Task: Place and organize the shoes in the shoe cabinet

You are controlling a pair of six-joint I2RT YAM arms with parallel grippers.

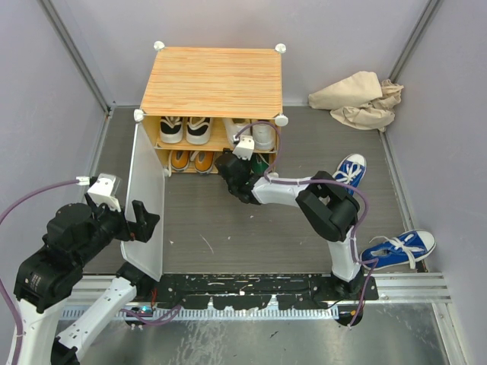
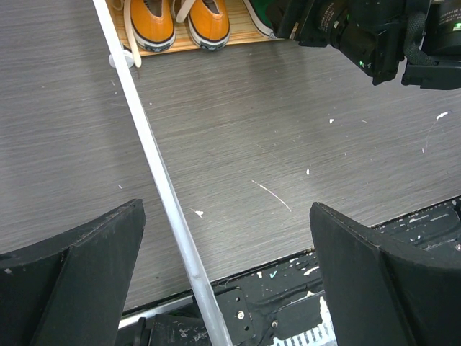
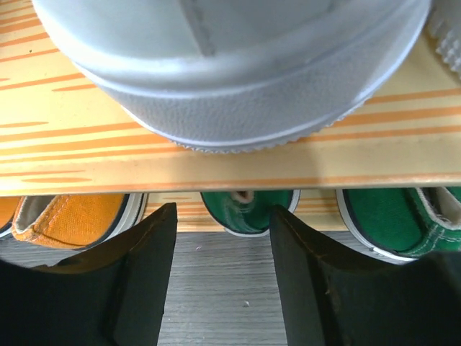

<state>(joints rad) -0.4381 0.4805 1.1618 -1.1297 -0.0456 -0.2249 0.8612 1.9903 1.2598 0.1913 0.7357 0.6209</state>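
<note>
The shoe cabinet (image 1: pixel 213 80) stands at the back with its white door (image 1: pixel 144 198) swung open. The upper shelf holds black-and-white shoes (image 1: pixel 184 129) and white shoes (image 1: pixel 257 134); the lower shelf holds orange shoes (image 1: pixel 190 160). Two blue shoes (image 1: pixel 350 170) (image 1: pixel 399 247) lie on the floor at the right. My right gripper (image 1: pixel 228 173) is open and empty in front of the lower shelf; its wrist view shows a green shoe (image 3: pixel 248 209) just beyond its fingers and a second green shoe (image 3: pixel 396 220) to the right. My left gripper (image 2: pixel 227 274) is open, with the door's edge (image 2: pixel 155 166) running between its fingers.
A crumpled beige cloth (image 1: pixel 358 99) lies at the back right. Grey walls close in the left, back and right. The white shoe's sole (image 3: pixel 230 72) on the shelf board (image 3: pixel 216 162) sits just above my right gripper. The right arm (image 2: pixel 374 36) shows in the left wrist view.
</note>
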